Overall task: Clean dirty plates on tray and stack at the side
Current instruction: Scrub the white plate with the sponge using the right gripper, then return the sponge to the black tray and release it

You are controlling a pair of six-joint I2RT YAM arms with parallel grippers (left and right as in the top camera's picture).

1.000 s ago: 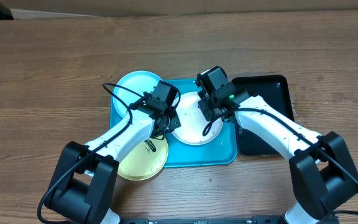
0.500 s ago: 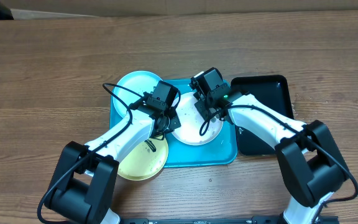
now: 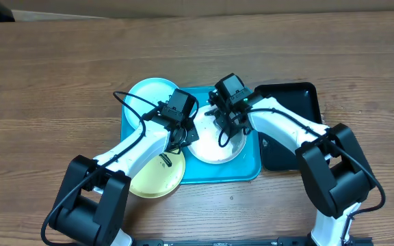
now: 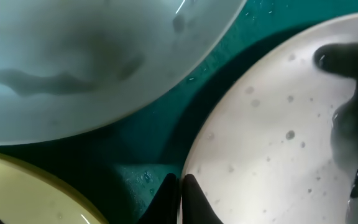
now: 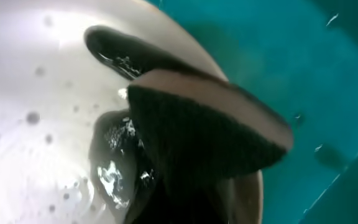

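Plates (image 3: 146, 96) sat around both sets of fingers: the white plate (image 3: 214, 147) lay in the tray (image 3: 248, 171), its rim pinched between the tightly closed fingers of the left gripper (image 4: 178, 190), with the light blue plate (image 4: 73, 62) just beyond them and the yellow-green plate (image 4: 17, 186) to their left. The right gripper (image 3: 226, 126), clamped shut on a dark sponge (image 5: 210, 130), pressed it onto the wet white plate directly under its fingers.

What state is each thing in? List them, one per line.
Round white plastic plate: wet, droplet-speckled.
Round light-blue plastic plate: not held.
Round yellow-green plastic plate: dark-smeared.
Dark sponge: pressed on white plate.
Left gripper: shut on white plate's rim.
Right gripper: shut on sponge.
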